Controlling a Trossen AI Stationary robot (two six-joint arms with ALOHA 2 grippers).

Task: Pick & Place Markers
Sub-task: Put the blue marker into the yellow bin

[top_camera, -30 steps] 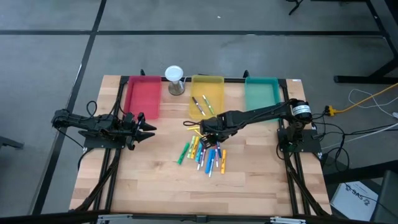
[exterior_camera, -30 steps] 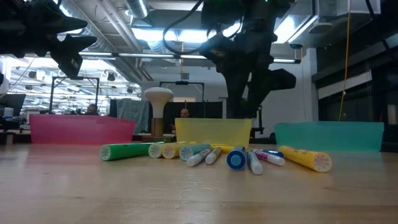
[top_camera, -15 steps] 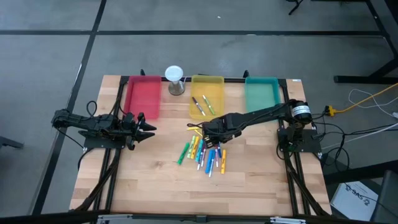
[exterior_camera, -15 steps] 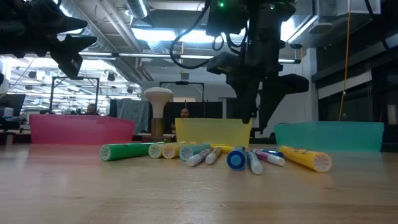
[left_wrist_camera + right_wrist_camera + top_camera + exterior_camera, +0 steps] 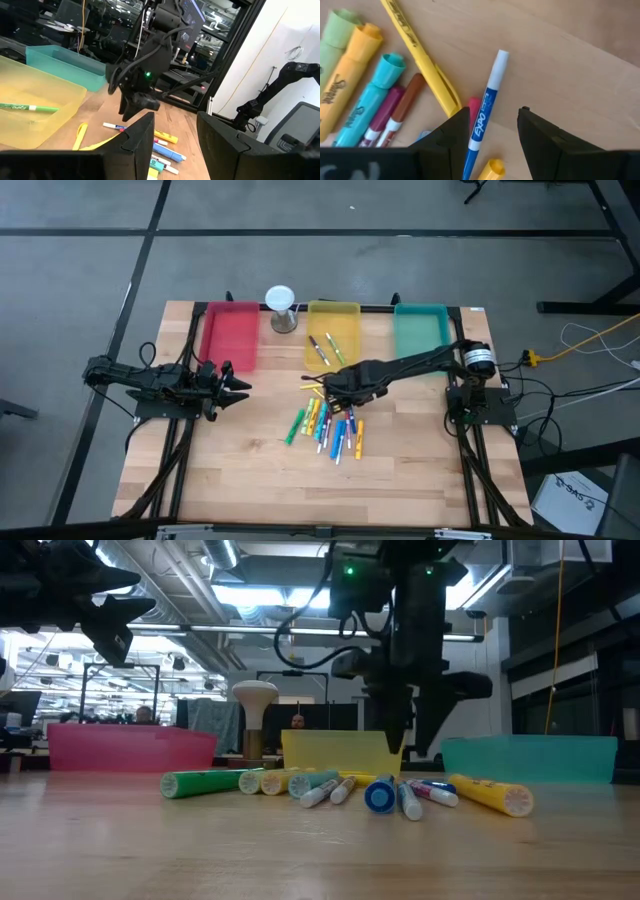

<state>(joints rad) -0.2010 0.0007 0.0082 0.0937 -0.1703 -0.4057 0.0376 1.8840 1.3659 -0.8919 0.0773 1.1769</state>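
Left gripper [image 5: 237,387]: parked by the red tray [image 5: 230,335], fingers parted, empty, far from the work.
Markers [image 5: 328,426]: heaped mid-table, near the yellow tray [image 5: 333,310].
Right gripper [image 5: 322,388]: mine, nearer arm, half-open, empty; blue marker [image 5: 484,118] lies lengthwise between my fingers.

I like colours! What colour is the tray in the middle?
Yellow. The middle tray shows best in the high view.

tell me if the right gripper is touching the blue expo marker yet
Apart. The right wrist view shows the blue marker lying on the wood between the right gripper's open fingers, with clear gaps.
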